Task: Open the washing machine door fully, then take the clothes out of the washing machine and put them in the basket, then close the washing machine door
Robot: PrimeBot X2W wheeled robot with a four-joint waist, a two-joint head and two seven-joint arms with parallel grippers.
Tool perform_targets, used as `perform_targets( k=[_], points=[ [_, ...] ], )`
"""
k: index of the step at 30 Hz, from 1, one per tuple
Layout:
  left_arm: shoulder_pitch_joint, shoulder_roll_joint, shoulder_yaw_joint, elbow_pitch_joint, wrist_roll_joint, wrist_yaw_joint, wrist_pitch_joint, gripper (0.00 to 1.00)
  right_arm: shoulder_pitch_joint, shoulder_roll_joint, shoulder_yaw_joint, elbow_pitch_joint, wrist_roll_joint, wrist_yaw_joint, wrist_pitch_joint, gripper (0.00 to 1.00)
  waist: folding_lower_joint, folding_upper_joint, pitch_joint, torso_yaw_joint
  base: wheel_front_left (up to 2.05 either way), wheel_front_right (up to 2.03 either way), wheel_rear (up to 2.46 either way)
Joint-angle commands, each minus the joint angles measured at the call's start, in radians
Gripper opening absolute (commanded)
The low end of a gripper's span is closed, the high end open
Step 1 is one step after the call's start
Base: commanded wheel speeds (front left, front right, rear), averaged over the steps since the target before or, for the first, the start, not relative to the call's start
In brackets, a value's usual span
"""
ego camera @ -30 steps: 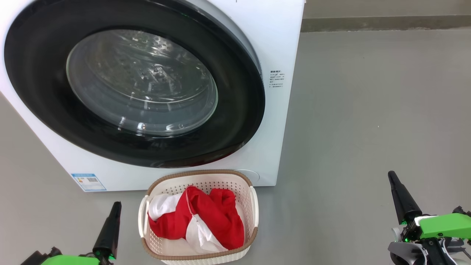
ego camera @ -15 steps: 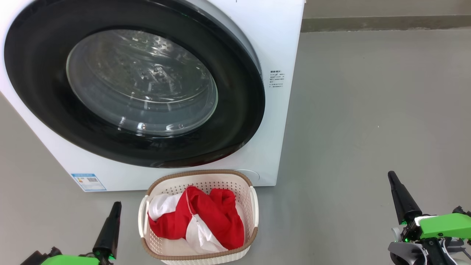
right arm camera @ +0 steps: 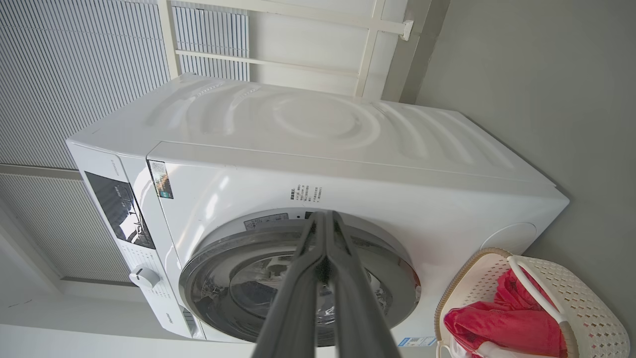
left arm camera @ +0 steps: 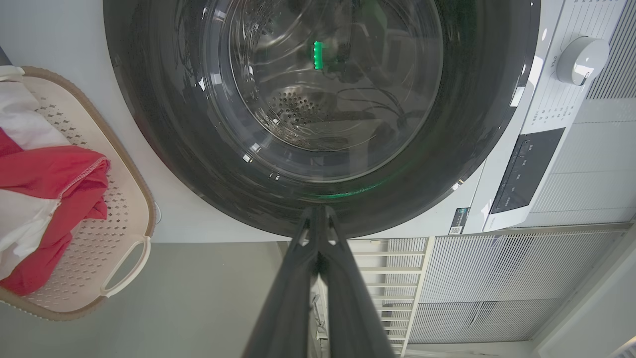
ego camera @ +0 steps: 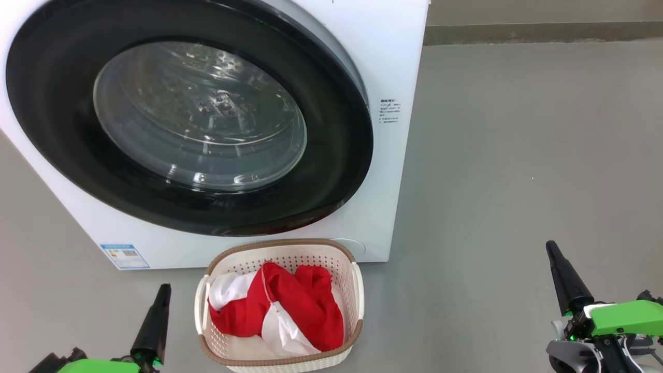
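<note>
Red clothes (ego camera: 303,305) in basket (ego camera: 282,242), just right of left claw (ego camera: 164,288)

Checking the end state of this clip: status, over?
Left gripper and right gripper shut, empty. Washing machine door closed; red and white clothes in the basket. Nothing in the way.

Both arms low, both grippers closed tight

The left gripper (ego camera: 164,288) sits at the bottom left, its two dark fingers pressed together and pointing up. The right gripper (ego camera: 551,247) sits at the bottom right, a bit higher, fingers together too and leaning a little left. The left wrist (ego camera: 98,366) and right wrist (ego camera: 627,316) are bright green. Both grippers are empty and far apart
</note>
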Motion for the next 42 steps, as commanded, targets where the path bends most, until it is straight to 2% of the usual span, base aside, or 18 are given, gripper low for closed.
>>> perform_targets(
  k=[1, 42],
  points=[
    [-0.039, 0.008, 0.037, -0.02, -0.007, 0.0, 0.004, 0.0, -0.041, -0.005, 0.017, -0.028, 0.0, -0.001, 0.004, 0.0, 0.0, 0.0, 0.0, 0.0, 0.0, 0.0, 0.0],
    [-0.039, 0.006, 0.039, -0.02, -0.004, 0.0, 0.006, 0.0, -0.042, -0.001, 0.01, -0.028, -0.005, -0.001, 0.01, 0.0, -0.0001, 0.0, 0.0, 0.0, 0.0, 0.0, 0.0]
  ],
)
